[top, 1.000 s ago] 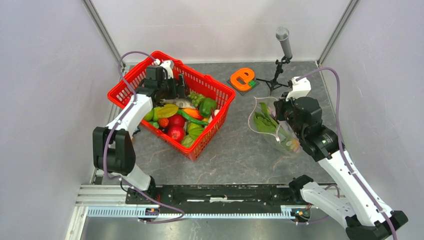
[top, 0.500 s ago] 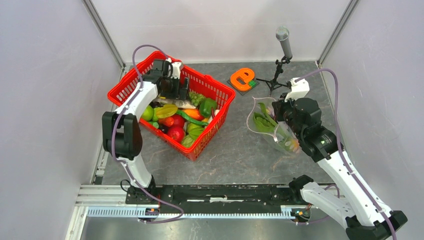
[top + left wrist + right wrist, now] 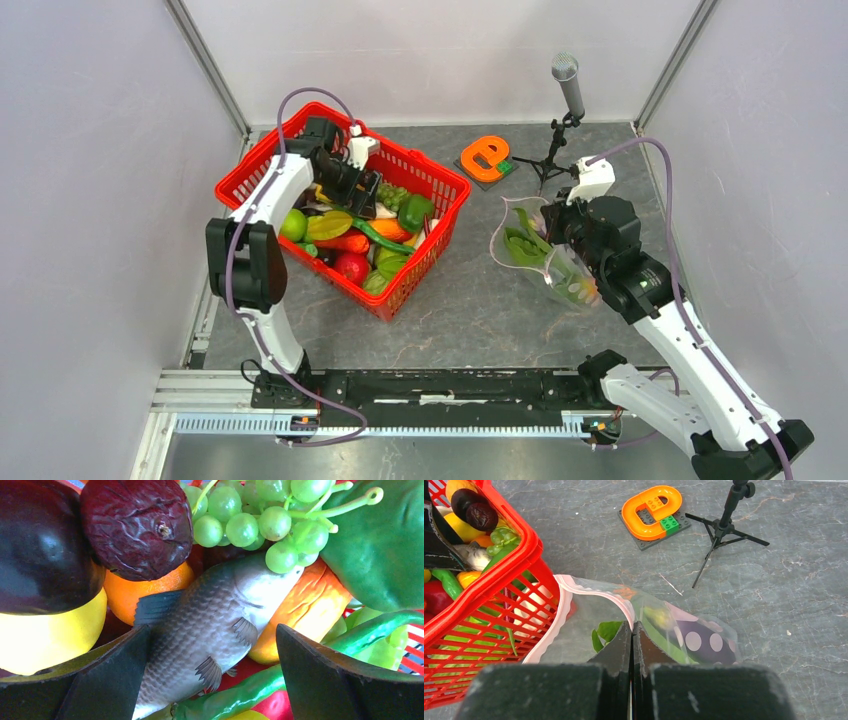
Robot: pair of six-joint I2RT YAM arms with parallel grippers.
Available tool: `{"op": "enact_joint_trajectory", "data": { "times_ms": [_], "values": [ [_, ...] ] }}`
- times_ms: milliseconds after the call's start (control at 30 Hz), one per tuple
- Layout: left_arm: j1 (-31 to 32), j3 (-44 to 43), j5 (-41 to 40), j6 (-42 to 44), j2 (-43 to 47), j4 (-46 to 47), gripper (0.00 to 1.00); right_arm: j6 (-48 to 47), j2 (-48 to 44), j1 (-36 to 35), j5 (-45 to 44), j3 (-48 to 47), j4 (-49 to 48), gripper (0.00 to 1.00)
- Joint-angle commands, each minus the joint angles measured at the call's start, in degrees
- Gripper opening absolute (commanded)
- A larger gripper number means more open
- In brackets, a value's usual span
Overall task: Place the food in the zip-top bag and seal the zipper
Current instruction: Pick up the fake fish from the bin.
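Over the last second the left arm has lifted its elbow and pushed the left gripper (image 3: pixel 212 647) further down into the red basket (image 3: pixel 428 163), which stands on the left of the table. Its fingers (image 3: pixel 115 675) are spread wide and hold nothing, one on each side of a grey toy fish (image 3: pixel 210 610). The fish lies among green grapes (image 3: pixel 265 525), an orange (image 3: pixel 150 587) and a green pepper (image 3: pixel 380 555). Whether the fingers touch the fish yet I cannot tell. This looks like the approach to the next pick, with the fish the likely target.

On the right, the right gripper (image 3: pixel 631 632) has barely shifted. Its fingers are pressed together on one lip of the zip-top bag (image 3: pixel 704 642), keeping the mouth raised and gaping toward the basket. The pinkish zipper (image 3: pixel 555 625) curves open, unsealed. A green leafy vegetable (image 3: pixel 520 245) already sits inside the bag, with other pieces too blurred to name. Loading seems to be partway, since most of the food is still in the basket, and sealing is some way off
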State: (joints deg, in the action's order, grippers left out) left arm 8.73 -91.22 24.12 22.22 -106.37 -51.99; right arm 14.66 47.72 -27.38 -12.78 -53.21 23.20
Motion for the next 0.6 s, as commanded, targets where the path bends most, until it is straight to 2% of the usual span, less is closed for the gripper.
{"op": "enact_joint_trajectory", "data": {
  "times_ms": [0, 100, 133, 200, 267, 300, 333, 467, 567],
  "values": [
    [0.36, 3.98, 3.5, 4.81, 2.86, -5.11, 1.0, -0.97, -0.27, -0.07, 0.91, 0.12, -2.42, 0.0],
    [0.63, 6.72, 4.21, 6.47, 5.0, -1.84, 1.0, -0.8, -0.5, -0.12, 0.93, 0.15, -2.44, 0.0],
    [0.75, 7.3, 2.26, 5.93, 5.3, -0.39, 0.96, -0.69, -0.59, -0.05, 0.89, 0.21, -2.52, 0.0],
    [0.97, 7.82, -1.97, 5.26, 5.17, 0.57, 0.87, -0.59, -0.95, -0.11, 0.9, 0.28, -2.5, 0.01],
    [0.94, 7.49, -5.89, 4.71, 4.32, 0.53, 0.68, -0.36, -1.21, -0.07, 0.79, 0.34, -2.53, 0.01],
    [0.91, 7.09, -6.46, 4.67, 4.08, 0.2, 0.55, -0.23, -1.37, -0.05, 0.82, 0.38, -2.5, 0.01],
    [0.94, 6.86, -6.4, 4.71, 4.25, 0.2, 0.49, -0.04, -1.45, -0.08, 0.82, 0.39, -2.54, 0.01],
    [0.94, 8.57, -6.12, 4.03, 8.26, 5.41, 0.31, 0.57, -1.43, -0.06, 1.38, 0.23, -2.6, 0.01],
    [0.94, 10.8, -6.01, 4.07, 12.74, 9.5, 0.26, 1.01, -1.65, -0.05, 1.38, 0.21, -2.51, 0.01]
  ]
}}
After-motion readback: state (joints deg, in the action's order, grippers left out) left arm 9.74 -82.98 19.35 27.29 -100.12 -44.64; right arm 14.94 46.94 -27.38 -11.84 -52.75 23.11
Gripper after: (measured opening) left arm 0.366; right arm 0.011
